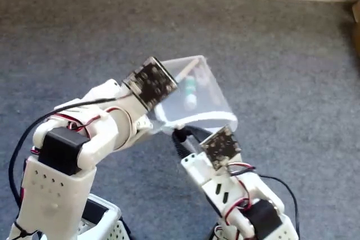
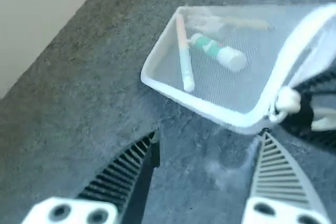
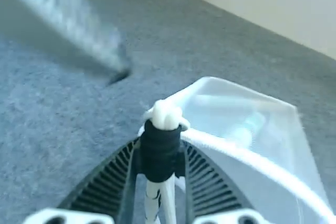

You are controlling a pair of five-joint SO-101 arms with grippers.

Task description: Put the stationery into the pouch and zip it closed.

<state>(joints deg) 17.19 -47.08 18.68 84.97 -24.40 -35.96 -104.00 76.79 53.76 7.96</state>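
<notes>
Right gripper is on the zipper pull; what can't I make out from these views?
- Zip's closed length beyond the zipper pull: pouch runs off the left wrist view's edge; wrist boards cover its near edge in the high view.
- Left gripper: blurred in the right wrist view.
- Stationery: hazy through the mesh in the right wrist view.

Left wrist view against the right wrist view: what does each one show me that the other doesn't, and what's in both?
Left wrist view: the left gripper, open, and a white pen and a green and white tube lying plainly inside the mesh pouch. Right wrist view: the right gripper from behind, shut on the zipper pull. Both: the pouch and the grey surface under it.
</notes>
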